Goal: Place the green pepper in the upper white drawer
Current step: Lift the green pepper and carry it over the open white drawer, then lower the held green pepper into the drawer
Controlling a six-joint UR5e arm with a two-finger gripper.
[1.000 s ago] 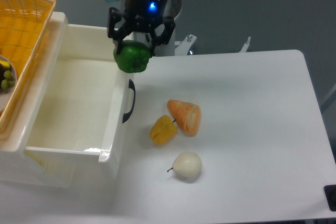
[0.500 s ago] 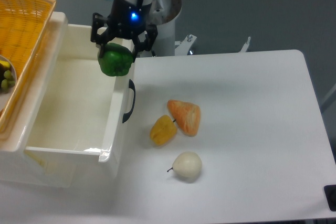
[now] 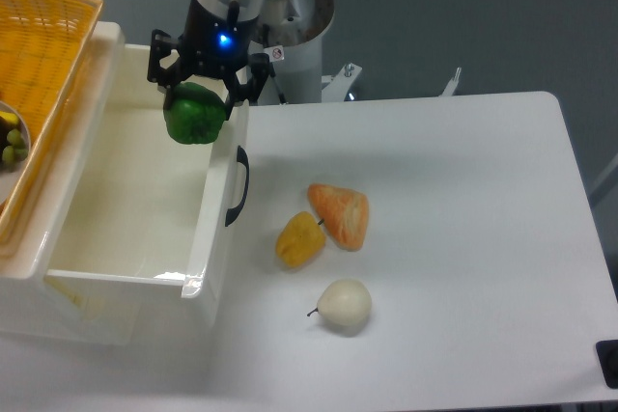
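1. The gripper point(image 3: 198, 96) hangs over the far right part of the drawer point(image 3: 218, 229), its black fingers point(image 3: 157, 63) closed around the top of the pepper point(image 3: 195, 114), which is held clear of the drawer floor.

2. The pepper sits directly beneath the gripper, inside the line of the drawer's right wall; the pale drawer floor spreads below and toward the camera from it.

3. The curved black handle point(image 3: 238, 186) on the drawer's front lies below and just right of the gripper, on the outer face of that wall.

4. An orange basket point(image 3: 43, 50) lies well to the gripper's left, overlapping the drawer's far side.

5. On the white table point(image 3: 463, 238), well right of and nearer the camera than the gripper, lie a yellow pepper point(image 3: 299, 239), an orange wedge-shaped item point(image 3: 341, 214) touching it or just beside it, and a pale pear-like fruit point(image 3: 344, 305).

6. Progress, judging by the scene: the pick-up and carry look done, with the pepper lifted and already above the open drawer; what is left is to lower it, part the fingers and withdraw
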